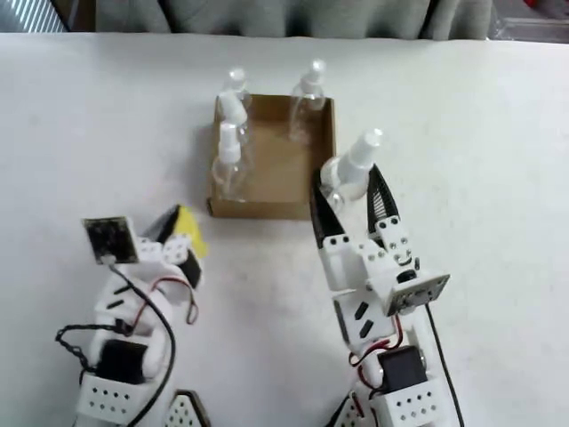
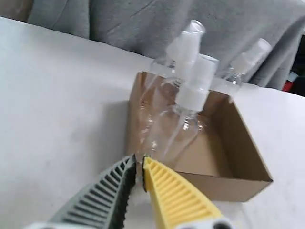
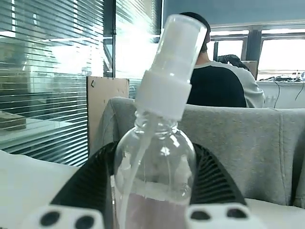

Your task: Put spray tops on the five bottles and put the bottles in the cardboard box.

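Right gripper [image 3: 155,157]: black jaws pinching a clear plastic bottle with a white spray top [image 3: 157,171] at its body. The spray head stands clear above the jaws, and the dip tube is visible inside the bottle.

High view: the held bottle sits between 3 and 4 o'clock of the brown cardboard box [image 1: 283,182], just outside that side wall. Cannot tell whether it touches the wall.

Left gripper [image 1: 178,218]: grey and yellow fingers pressed together, nothing between them. It lies at 8 o'clock of the box, near the corner but apart from it.

Inside the box: four more clear spray-topped bottles [image 1: 229,160], not all upright. Three stand in a row along the 9 o'clock wall, and one stands near the 1 o'clock corner.

The box sits open-topped on the white table [image 1: 480,116], with both arms at 6 o'clock of it.
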Tool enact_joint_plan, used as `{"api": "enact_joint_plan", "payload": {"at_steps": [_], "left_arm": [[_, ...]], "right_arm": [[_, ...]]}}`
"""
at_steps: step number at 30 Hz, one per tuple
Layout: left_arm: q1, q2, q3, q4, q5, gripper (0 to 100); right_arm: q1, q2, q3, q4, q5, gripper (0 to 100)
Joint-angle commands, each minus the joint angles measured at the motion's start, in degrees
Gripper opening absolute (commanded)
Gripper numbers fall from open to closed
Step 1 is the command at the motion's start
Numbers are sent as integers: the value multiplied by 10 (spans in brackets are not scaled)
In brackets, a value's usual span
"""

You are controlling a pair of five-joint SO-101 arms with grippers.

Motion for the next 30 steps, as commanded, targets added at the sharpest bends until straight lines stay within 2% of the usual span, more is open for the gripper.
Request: {"api": "enact_joint_plan", "payload": {"at_steps": [1,5,7,11,14,18,24,30], "left_arm": [[82,-8,-45,-17,9,41],[211,-8,-107,-15,9,41],[277,-8,-126,-11,6,41],[360,-8,-126,10,5,41],[377,-8,-106,28,2,41],[377,-8,-69,27,-47,41],[375,-8,-64,3,-48,21],[372,-8,-62,4,-49,21]], "right_arm": [[-13,42,-65,-12,-8,15],[-27,161,-153,-15,-13,15],[-22,212,-207,-11,-43,15],[-17,255,-271,36,-63,15],[-25,238,-291,87,-77,15],[-68,190,-296,159,-78,15],[-145,164,-294,235,-81,15],[-150,162,-294,298,-82,15]]}}
